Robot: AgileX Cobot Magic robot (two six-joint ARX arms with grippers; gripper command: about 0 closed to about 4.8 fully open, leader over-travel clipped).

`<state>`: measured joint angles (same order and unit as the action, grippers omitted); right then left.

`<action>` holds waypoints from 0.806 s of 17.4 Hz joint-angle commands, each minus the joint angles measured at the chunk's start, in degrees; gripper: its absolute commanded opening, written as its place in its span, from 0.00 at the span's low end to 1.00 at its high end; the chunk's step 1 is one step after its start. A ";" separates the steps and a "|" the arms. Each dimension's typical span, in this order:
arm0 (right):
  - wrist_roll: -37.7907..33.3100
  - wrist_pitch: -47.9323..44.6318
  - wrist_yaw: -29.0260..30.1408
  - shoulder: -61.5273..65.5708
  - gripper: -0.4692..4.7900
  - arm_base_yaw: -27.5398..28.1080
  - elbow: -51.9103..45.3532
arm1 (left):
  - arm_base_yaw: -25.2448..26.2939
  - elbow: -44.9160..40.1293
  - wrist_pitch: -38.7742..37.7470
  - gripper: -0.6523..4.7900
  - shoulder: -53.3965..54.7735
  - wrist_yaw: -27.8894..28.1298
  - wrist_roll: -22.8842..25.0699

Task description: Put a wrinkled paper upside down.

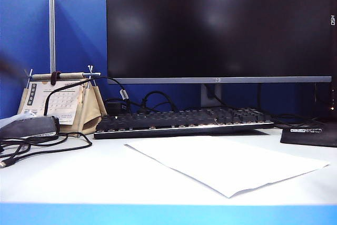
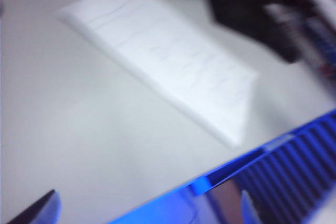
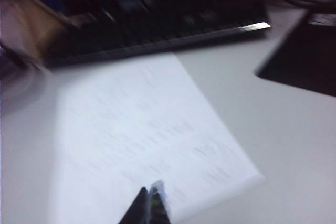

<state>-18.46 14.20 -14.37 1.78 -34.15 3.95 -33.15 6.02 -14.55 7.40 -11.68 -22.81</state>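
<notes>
The wrinkled paper [image 1: 226,164] is a white sheet lying flat on the white desk in front of the keyboard, turned at an angle, with one corner close to the desk's front edge. Faint print shows on its upper face in the left wrist view [image 2: 168,61] and in the right wrist view [image 3: 147,129]. Only a dark, blurred bit of an arm appears at the left edge of the exterior view. My left gripper [image 2: 143,211] is open, its two fingertips far apart, held back over the desk's front edge and away from the sheet. My right gripper [image 3: 150,199] is shut with nothing in it, hovering short of the sheet.
A black keyboard [image 1: 184,122] lies behind the paper under a large dark monitor [image 1: 221,25]. A desk calendar [image 1: 63,101] and loose black cables [image 1: 37,143] sit at the left. A black pad [image 1: 310,133] lies at the right. The desk's front edge [image 1: 168,214] is blue.
</notes>
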 commanded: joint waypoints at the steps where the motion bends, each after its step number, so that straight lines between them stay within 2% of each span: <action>1: -6.86 -4.11 4.81 0.52 0.09 1.64 3.17 | 0.07 8.46 -0.39 0.97 1.42 0.24 0.50; 3: -6.21 -3.76 5.86 1.44 0.09 3.83 6.97 | 0.07 17.53 -5.33 0.97 9.77 1.33 3.17; 4: -2.71 -4.72 6.91 2.91 0.09 4.98 9.31 | 0.02 23.71 -9.18 0.97 17.73 0.83 6.16; 5: 1.46 -5.20 8.44 4.48 0.09 5.62 11.58 | 0.04 28.48 -11.23 0.97 24.61 0.39 6.12; 6: 5.05 -5.22 8.85 6.64 0.09 5.81 14.08 | 0.04 32.63 -11.45 0.97 31.45 0.22 5.31; 9: 6.75 -4.87 10.16 14.14 0.09 5.77 20.72 | 0.15 40.02 -9.07 0.97 45.97 1.46 5.57; 11: 6.75 -2.23 15.72 23.21 0.09 5.84 26.77 | 1.55 44.28 -9.16 0.97 57.16 6.12 6.43; 13: 6.73 -1.09 20.61 30.10 0.09 6.34 30.40 | 2.73 45.57 -7.58 0.97 62.29 7.72 6.43; 14: 6.67 -1.49 23.69 33.62 0.10 7.39 31.85 | 3.21 45.55 -4.48 0.97 64.48 8.28 4.33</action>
<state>-11.92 13.08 6.24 33.89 -27.44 34.79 -29.91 51.00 -22.79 71.18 -3.77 -16.75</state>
